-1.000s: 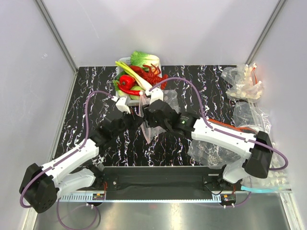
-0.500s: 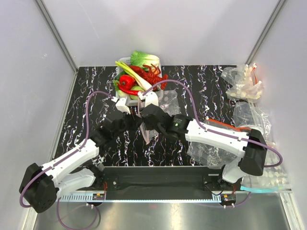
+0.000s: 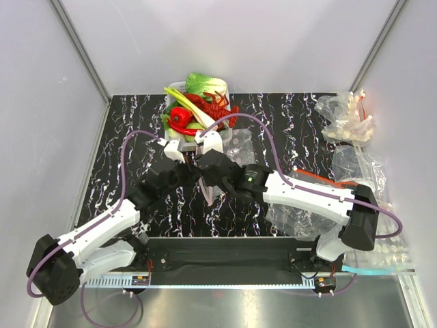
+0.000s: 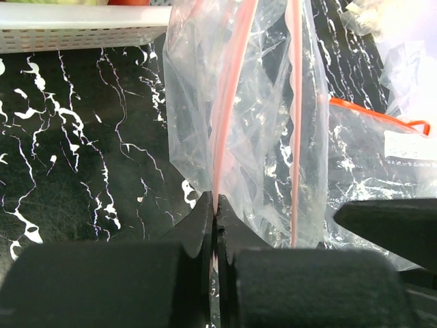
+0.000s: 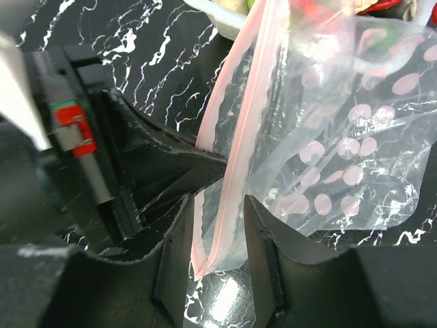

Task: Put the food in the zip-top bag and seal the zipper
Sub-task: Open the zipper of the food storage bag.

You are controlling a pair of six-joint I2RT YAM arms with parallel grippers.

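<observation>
Reaching further left than a second ago, the right arm (image 3: 307, 195) now has the right gripper (image 5: 218, 225) at the zip-top bag (image 4: 252, 137), held up at mid-table just near of the basket (image 4: 68, 31). All the food (image 3: 194, 109) lies in that basket, so filling and sealing remain. The left gripper (image 4: 216, 219) is clamped on one lip of the zipper (image 4: 225, 123), while the right's jaws stand apart around the other.
</observation>
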